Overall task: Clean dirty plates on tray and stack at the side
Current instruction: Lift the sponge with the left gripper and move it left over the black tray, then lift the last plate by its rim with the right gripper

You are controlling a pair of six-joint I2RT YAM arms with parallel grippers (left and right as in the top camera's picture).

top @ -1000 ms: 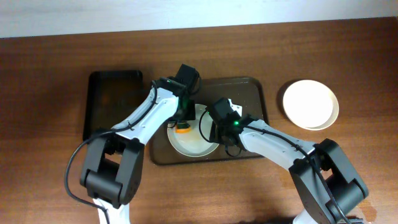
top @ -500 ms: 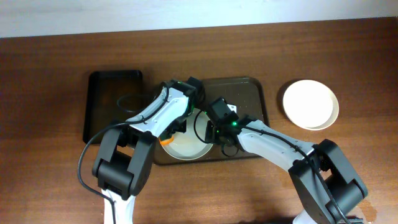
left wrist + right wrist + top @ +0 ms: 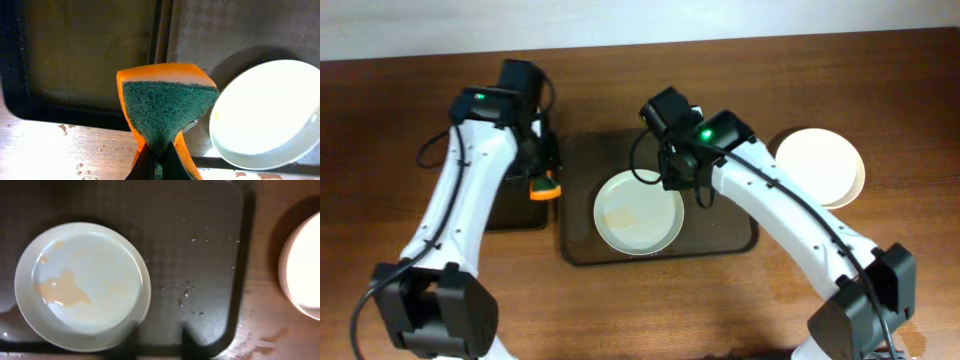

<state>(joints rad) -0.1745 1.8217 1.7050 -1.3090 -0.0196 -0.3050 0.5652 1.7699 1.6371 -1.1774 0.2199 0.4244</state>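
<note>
One white plate (image 3: 638,212) lies on the brown tray (image 3: 720,150), with a pale orange-brown smear (image 3: 62,291) left of its middle. It also shows in the left wrist view (image 3: 270,115). My left gripper (image 3: 542,188) is shut on an orange sponge with a green face (image 3: 167,107), held over the gap between the black tray and the brown tray, left of the plate. My right gripper (image 3: 678,178) is open and empty (image 3: 160,332), above the brown tray just behind and right of the plate. Clean white plates (image 3: 820,167) are stacked on the table at the right.
The narrower black tray (image 3: 480,130) lies left of the brown tray, partly under my left arm; it also shows in the left wrist view (image 3: 85,55). Water drops dot the brown tray (image 3: 187,287) and the table by its corners.
My left gripper lifted the sponge off the plate and swung left to the black tray's edge. My right gripper drew back from the plate's rim, leaving the plate uncovered.
</note>
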